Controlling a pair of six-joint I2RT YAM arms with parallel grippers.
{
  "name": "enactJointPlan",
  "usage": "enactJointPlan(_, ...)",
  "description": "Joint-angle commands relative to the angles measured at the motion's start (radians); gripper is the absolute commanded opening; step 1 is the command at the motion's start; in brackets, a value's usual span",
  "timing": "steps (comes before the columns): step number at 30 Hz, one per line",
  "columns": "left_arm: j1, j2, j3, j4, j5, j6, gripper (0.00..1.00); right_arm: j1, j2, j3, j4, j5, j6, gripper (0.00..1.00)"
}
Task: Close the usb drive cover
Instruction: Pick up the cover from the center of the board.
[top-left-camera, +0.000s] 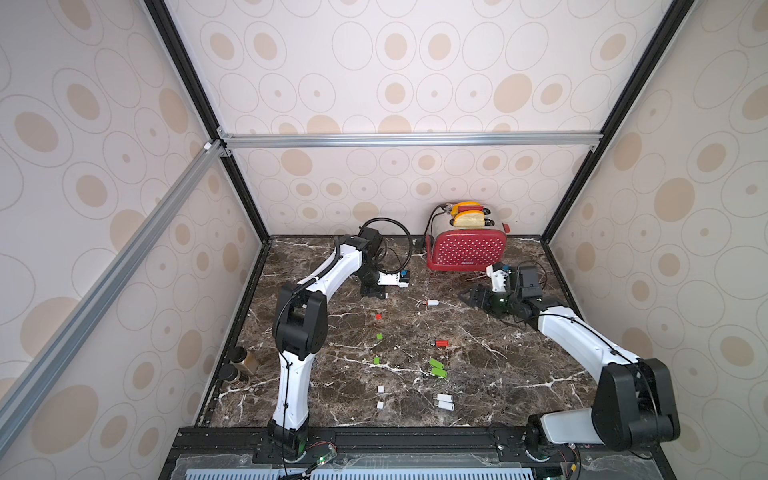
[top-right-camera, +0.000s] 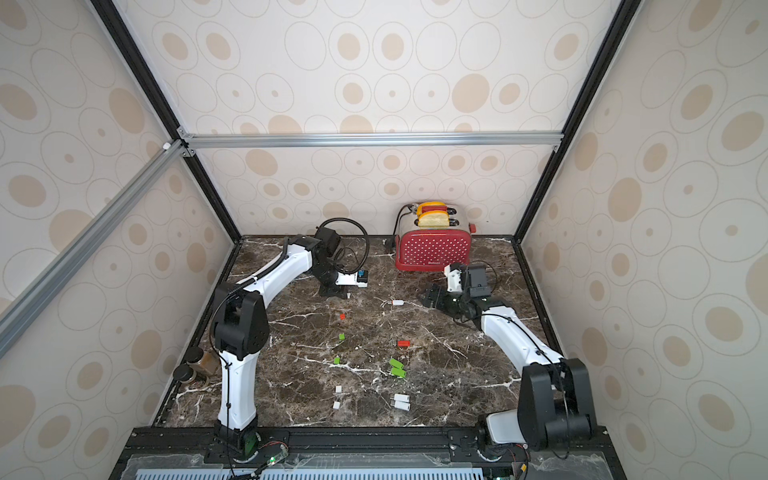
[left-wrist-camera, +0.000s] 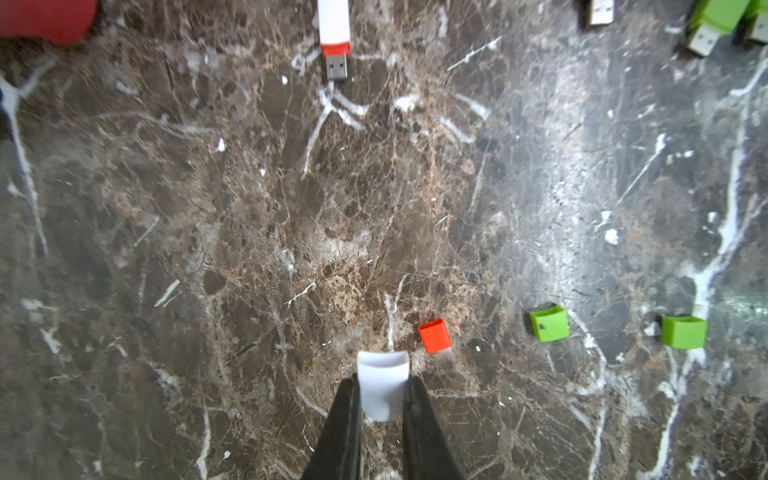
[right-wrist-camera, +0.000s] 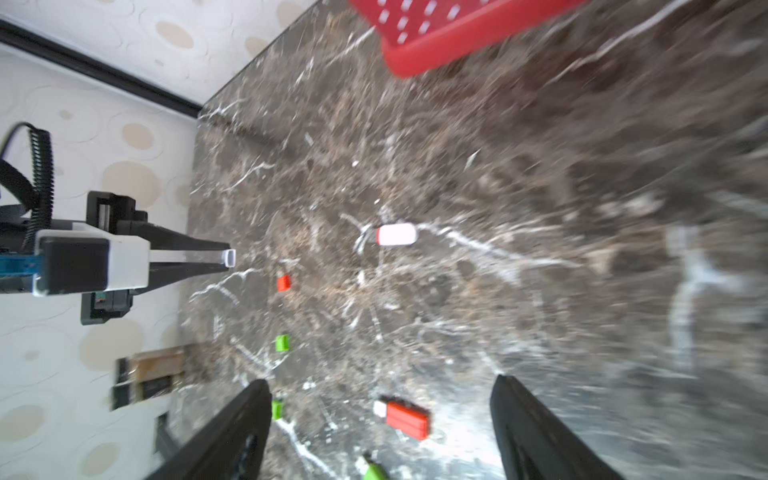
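White plastic, hollow and curved at its lip: that is the white cap (left-wrist-camera: 381, 368) my left claw (left-wrist-camera: 383, 384) pinches between its two black fingers, above the marble table (left-wrist-camera: 208, 228). The usb drive (left-wrist-camera: 334, 25) lies flat on that table, well apart from the cap. Its body is white, with a red collar and a bare metal plug pointing toward my left claw. In a top view the usb drive (top-left-camera: 433, 302) lies between my two claws, in front of the red toaster (top-left-camera: 467, 249). My right claw (top-left-camera: 467, 297) hangs near the drive's far end, spread wide and holding nothing. A loose red cap (left-wrist-camera: 435, 336) sits just beside the white one.
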Motion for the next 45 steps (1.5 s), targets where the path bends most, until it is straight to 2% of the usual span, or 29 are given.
enactJointPlan(1,-0.033,-0.052,-0.023,-0.002,0.034,-0.040,0.18,0.051,0.044,0.015,0.138,-0.118,0.144,0.83)
enactJointPlan(7,-0.058,-0.099,-0.041,0.032,0.064,-0.100,0.18,0.098,0.185,-0.009,0.474,-0.235,0.394,0.70)
enactJointPlan(11,-0.074,-0.099,-0.034,0.038,0.064,-0.116,0.18,0.116,0.236,-0.017,0.614,-0.256,0.482,0.65)
enactJointPlan(14,-0.087,-0.099,-0.022,0.046,0.072,-0.132,0.17,0.136,0.264,0.007,0.618,-0.266,0.482,0.60)
enactJointPlan(26,-0.151,-0.089,0.043,0.058,0.089,-0.183,0.17,0.197,0.341,0.047,0.689,-0.281,0.520,0.52)
enactJointPlan(45,-0.154,-0.073,0.082,0.072,0.100,-0.219,0.17,0.212,0.348,0.047,0.743,-0.299,0.557,0.35)
